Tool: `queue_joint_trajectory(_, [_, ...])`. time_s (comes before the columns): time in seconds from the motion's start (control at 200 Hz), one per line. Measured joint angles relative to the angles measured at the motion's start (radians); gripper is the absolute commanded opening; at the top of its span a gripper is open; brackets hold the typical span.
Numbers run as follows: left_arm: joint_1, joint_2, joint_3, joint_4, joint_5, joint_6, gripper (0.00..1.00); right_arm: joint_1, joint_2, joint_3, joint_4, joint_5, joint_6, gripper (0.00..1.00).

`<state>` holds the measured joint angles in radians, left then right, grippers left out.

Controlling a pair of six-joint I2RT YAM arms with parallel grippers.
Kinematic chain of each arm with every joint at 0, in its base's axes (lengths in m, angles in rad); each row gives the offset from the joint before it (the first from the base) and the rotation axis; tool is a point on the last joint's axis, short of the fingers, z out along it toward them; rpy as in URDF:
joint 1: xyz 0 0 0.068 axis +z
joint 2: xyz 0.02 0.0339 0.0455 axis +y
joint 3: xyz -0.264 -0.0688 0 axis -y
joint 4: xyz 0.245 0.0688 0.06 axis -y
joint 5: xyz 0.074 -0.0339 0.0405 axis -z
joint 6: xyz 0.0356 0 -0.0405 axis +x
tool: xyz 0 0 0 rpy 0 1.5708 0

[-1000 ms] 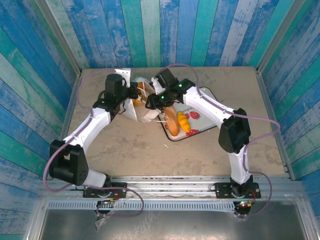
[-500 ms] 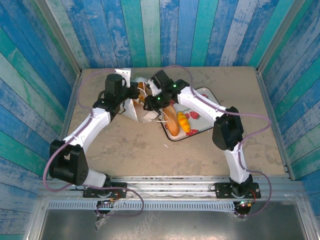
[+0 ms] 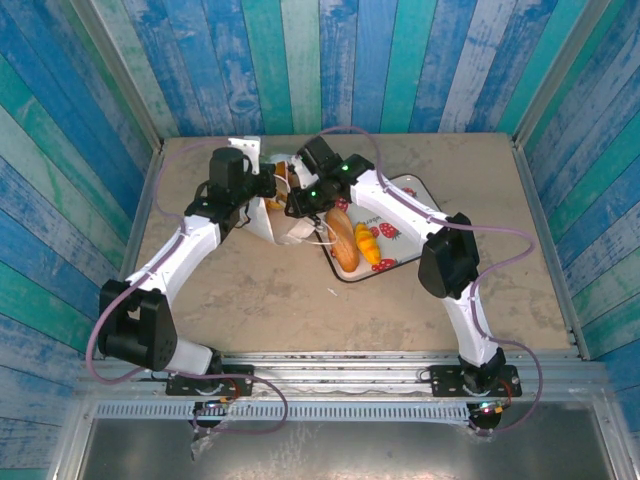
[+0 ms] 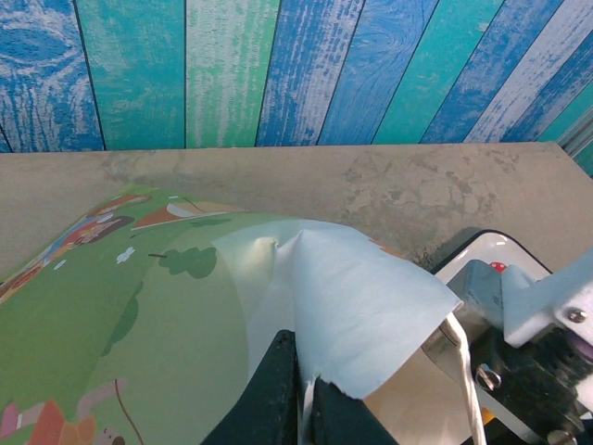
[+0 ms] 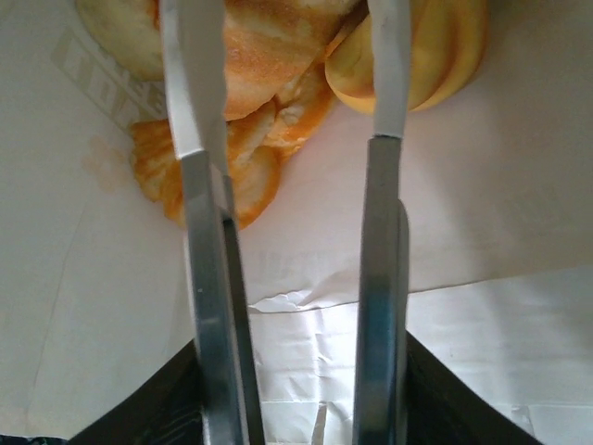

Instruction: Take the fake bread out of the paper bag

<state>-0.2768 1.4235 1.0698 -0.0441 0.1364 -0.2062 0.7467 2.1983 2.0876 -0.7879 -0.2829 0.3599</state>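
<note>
The white paper bag with a green printed front [image 3: 283, 225] sits left of centre in the overhead view. The left gripper [image 4: 298, 375] is clamped on the bag's thin upper edge, holding the mouth wide. Inside, the right gripper [image 5: 287, 56] has its jaws apart around a golden-orange ridged plastic croissant [image 5: 248, 153]; I cannot tell whether they press on it yet. A smooth yellow pastry [image 5: 445, 51] lies just beside it at upper right.

The plastic bread looks light, stiff and slick, so a hold across the ridged middle should slip least. The paper crumples easily.

A tan oblong loaf [image 3: 343, 243] already lies on the white strawberry-print tray [image 3: 408, 248].

Compared with a second ago, the right arm's elbow has swung left and its wrist has reached deeper into the bag. The left arm has not moved.
</note>
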Motion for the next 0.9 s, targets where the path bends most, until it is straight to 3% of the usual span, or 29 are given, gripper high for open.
queue_joint_trajectory(0.581, [0.005, 0.0, 0.0, 0.0, -0.005, -0.004, 0.08, 0.002, 0.079, 0.121, -0.045, 0.026, -0.018, 0.6])
queue_joint_trajectory(0.902, [0.005, 0.0, 0.0, 0.0, -0.005, -0.005, 0.08, 0.004, 0.079, 0.13, -0.054, 0.021, -0.032, 0.35])
